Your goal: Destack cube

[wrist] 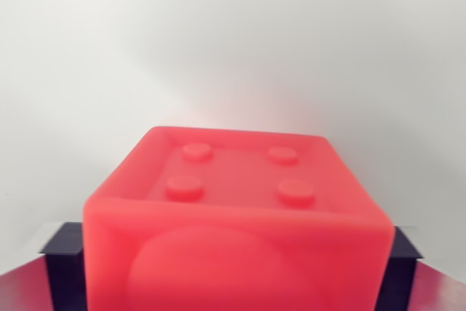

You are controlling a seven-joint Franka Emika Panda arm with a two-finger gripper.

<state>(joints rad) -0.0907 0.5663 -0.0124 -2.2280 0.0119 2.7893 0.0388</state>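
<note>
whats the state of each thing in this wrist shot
red cube: upright, four studs facing up, sitting between the two dark fingers, which touch its sides
end effector: closed against the red cube's left and right sides
white surface: bare and blank behind the cube; no second cube shows in this view

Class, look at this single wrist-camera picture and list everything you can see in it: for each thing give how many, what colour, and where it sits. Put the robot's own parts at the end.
Cube: one, bright red-pink, bottom centre, very close to the camera; a round recess shows on its near face.
Studs: four, same red, in a two-by-two square on the cube's sunken top.
Background surface: one, plain white, filling the upper part of the picture.
Fingers: two, dark, one pressed to each side of the cube at the lower edge.
Gripper: one, its tips hidden by the cube held between the fingers.
</note>
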